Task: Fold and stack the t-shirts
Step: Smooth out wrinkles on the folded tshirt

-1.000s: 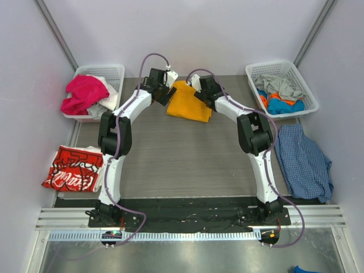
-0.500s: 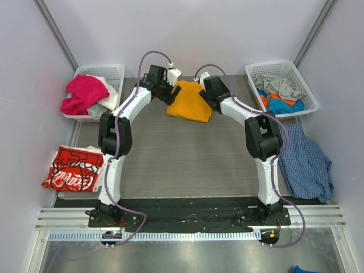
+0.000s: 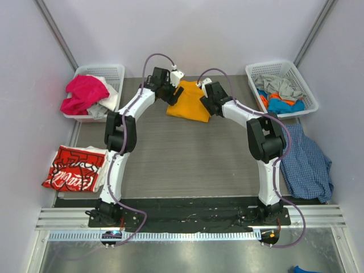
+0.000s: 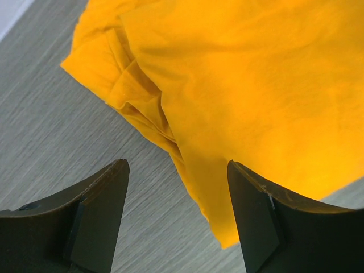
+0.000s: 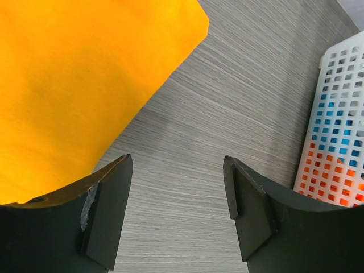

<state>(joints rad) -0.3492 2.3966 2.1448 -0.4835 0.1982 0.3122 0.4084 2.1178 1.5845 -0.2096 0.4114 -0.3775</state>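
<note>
T-shirts on the table: two show on the grey wood-look table (image 3: 182, 153), one far and in the middle, one at the near left edge.
Orange one: the soft bright orange-yellow cloth t-shirt (image 3: 189, 104) lies partly folded, between the two sets of jaws.
Red one: the red cloth t-shirt with white letters (image 3: 73, 168) lies flat and looks folded, well apart from the orange one. I think the stack will go there.
Left jaws: wide, holding nothing, above the orange one's left edge.
Right jaws: wide, holding nothing, over bare table just beside its right edge.
Bunched bit: a lumpy sleeve fold (image 4: 133, 94) sticks out on the left side.
Good next move: go low and pinch the cloth at each side edge. Close both at the same time, then lift evenly so the cloth lies smooth.
Watch out: grabbing only the lump would likely make a crooked fold.
</note>
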